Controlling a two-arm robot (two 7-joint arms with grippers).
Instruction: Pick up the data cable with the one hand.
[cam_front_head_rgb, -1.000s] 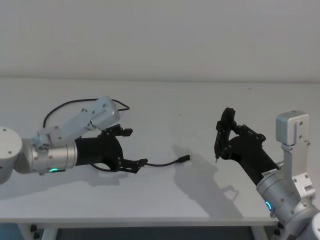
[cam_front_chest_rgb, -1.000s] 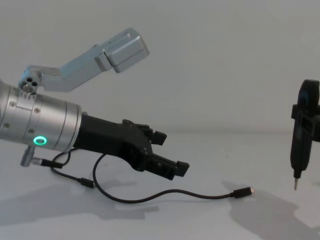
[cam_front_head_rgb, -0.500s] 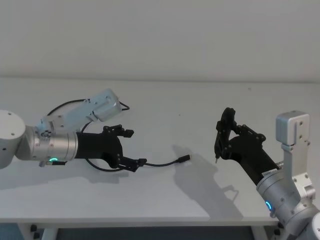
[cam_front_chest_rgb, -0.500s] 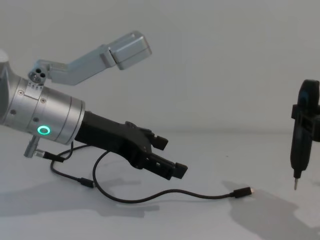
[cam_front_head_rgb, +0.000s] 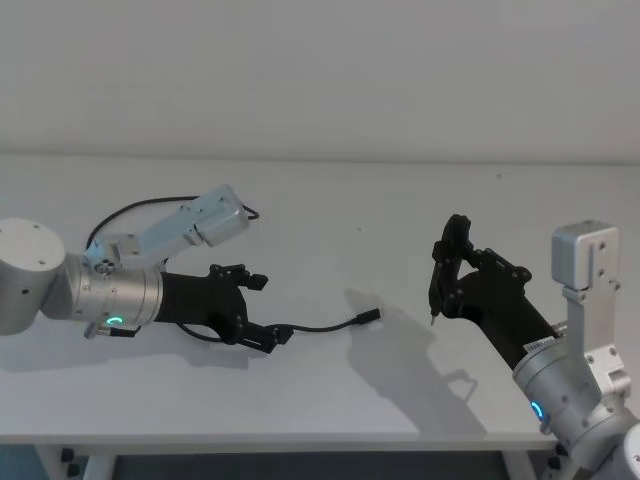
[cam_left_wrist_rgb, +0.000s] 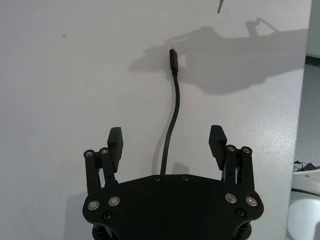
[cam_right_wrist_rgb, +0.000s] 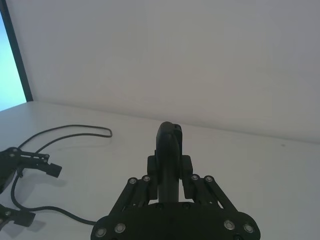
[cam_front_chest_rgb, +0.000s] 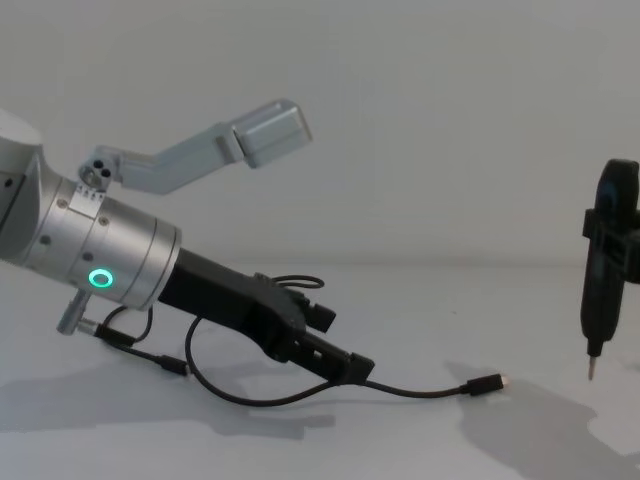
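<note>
The data cable (cam_front_head_rgb: 320, 326) is a thin black cord on the white table; it loops behind my left arm and ends in a metal-tipped plug (cam_front_head_rgb: 372, 318) toward the middle. My left gripper (cam_front_head_rgb: 265, 310), black with a silver wrist and a green ring, hangs low over the table and is open. In the left wrist view the cable (cam_left_wrist_rgb: 170, 125) runs between the two fingers of the left gripper (cam_left_wrist_rgb: 166, 137) without touching them. The chest view shows the left gripper (cam_front_chest_rgb: 338, 342) just above the cord (cam_front_chest_rgb: 420, 390). My right gripper (cam_front_head_rgb: 450, 275) is raised at the right.
The right gripper (cam_right_wrist_rgb: 170, 162) is shut on a narrow black pointed tool (cam_front_chest_rgb: 600, 270), whose tip hangs above the table right of the plug (cam_front_chest_rgb: 487, 384). The table's front edge (cam_front_head_rgb: 300, 442) runs below both arms. The cable's back loop (cam_right_wrist_rgb: 75, 127) lies toward the wall.
My left gripper has sunk toward the table and tilted downward, and its fingers now straddle the cable. The cable and the right arm have not moved.
</note>
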